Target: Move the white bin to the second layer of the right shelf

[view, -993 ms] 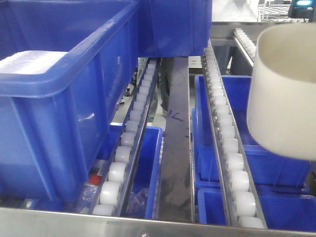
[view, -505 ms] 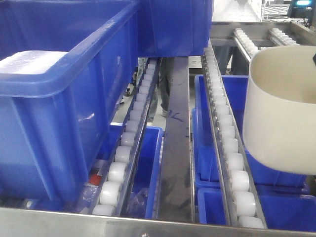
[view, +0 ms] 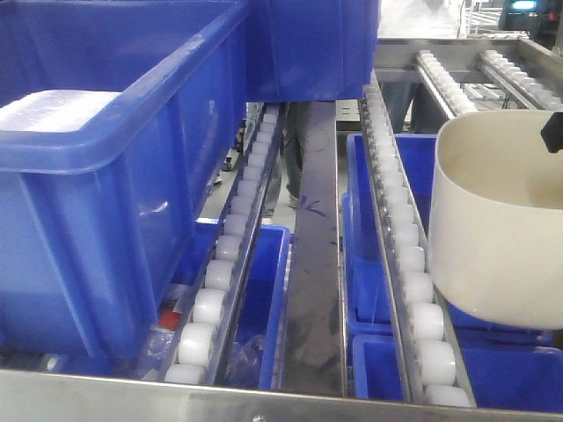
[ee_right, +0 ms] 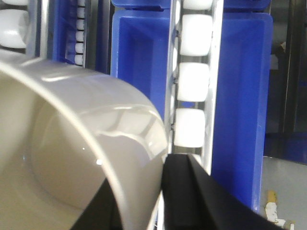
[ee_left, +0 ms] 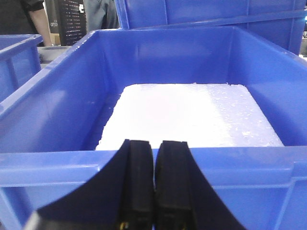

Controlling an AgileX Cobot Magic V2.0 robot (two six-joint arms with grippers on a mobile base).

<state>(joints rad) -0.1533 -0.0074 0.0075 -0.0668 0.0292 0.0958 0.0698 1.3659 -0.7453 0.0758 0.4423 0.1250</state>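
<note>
Overhead, the glossy cream-white plastic tub [view: 493, 237] hung just right of a sloping metal rail lined with small white rollers [view: 406, 264], above blue rectangular plastic crates [view: 387, 220]. The right gripper [ee_right: 160, 201] was clamped on the tub's rim, one black finger on each side of the wall. The left gripper [ee_left: 154, 191] had its black fingers pressed together, empty, before a blue crate [ee_left: 158, 163] holding a white foam slab [ee_left: 192, 115].

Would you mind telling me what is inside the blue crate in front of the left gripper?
The blue crate holds a white foam-like slab; whatever lies beneath it is covered.
</note>
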